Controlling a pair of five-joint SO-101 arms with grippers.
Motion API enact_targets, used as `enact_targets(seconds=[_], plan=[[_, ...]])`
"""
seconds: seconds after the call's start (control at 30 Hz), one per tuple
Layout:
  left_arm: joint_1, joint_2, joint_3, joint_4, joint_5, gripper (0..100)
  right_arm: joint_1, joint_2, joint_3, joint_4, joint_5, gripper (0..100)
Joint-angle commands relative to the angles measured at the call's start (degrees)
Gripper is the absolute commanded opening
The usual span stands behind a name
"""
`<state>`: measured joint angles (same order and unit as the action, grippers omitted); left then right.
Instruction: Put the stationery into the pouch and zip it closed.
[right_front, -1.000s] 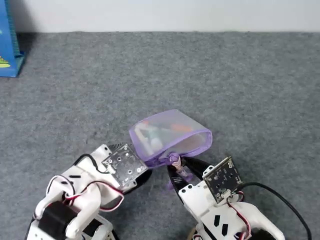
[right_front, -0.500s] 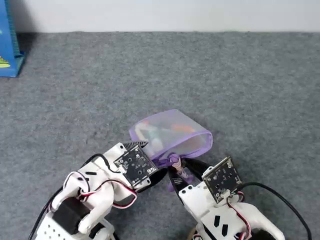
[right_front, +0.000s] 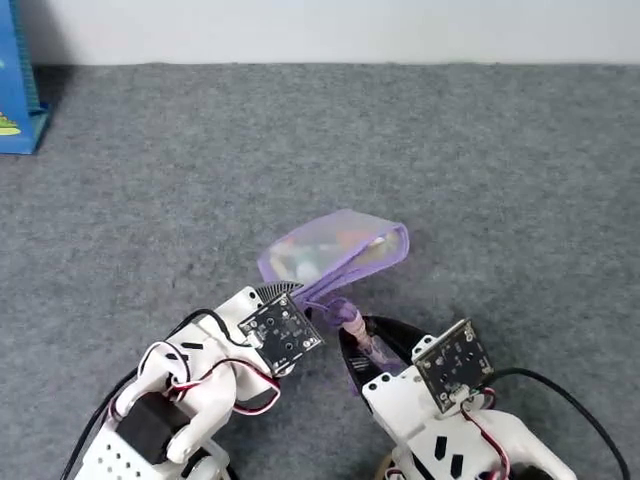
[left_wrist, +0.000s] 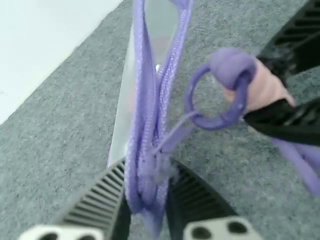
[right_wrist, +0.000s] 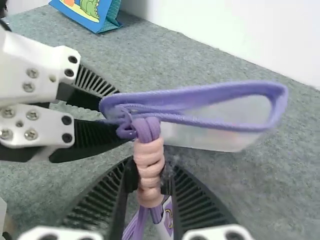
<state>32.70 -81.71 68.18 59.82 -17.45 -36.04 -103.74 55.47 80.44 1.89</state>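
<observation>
— Where's the translucent purple zip pouch (right_front: 335, 250)?
— On the grey felt tabletop (right_front: 500, 150), held between my hands. My left hand (left_wrist: 147, 202) pinches its zipper end. My right hand (right_wrist: 148, 187) grips the pink-and-purple cord pull (right_wrist: 148, 160).

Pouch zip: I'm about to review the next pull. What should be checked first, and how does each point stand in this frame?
1. Left gripper clamped on the pouch end: ok, the purple seam is pinched between its fingers.
2. Right gripper shut on the zip pull: ok, the pink cord sits between its fingers.
3. Stationery inside the pouch: ok, coloured items show through its side.
4. Zip run fully closed: cannot tell.
5. Grippers apart from each other: ok, close, but with a gap in the high view.
</observation>
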Motion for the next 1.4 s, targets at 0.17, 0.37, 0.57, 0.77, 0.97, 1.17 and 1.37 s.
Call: enact_targets(seconds=[0.17,0.37,0.57,0.77,0.97,1.17,1.37], plan=[[-0.35,-8.0,-2.15,8.09,0.26,1,18.33,-0.22,-3.08,-7.34,7.38,0.7],[-0.44,-22.95,-1.8,16.26,2.99,1,27.47,0.04,-2.99,-15.08,7.47,0.7],[-2.73,-22.51,-1.98,18.2,2.9,1,31.87,0.31,-2.2,-18.59,8.09,0.7],[-3.52,-22.59,-1.89,18.29,2.9,1,41.89,-0.13,9.49,-32.48,14.15,0.7],[-3.52,-22.59,-1.89,18.2,2.9,1,48.66,-0.22,16.88,-40.22,17.32,0.7],[-3.52,-22.59,-1.89,18.11,2.99,1,48.48,-0.22,16.53,-40.22,17.32,0.7],[-3.69,-22.59,-1.8,15.82,3.16,3,45.23,-0.22,14.33,-29.76,17.05,13.2]])
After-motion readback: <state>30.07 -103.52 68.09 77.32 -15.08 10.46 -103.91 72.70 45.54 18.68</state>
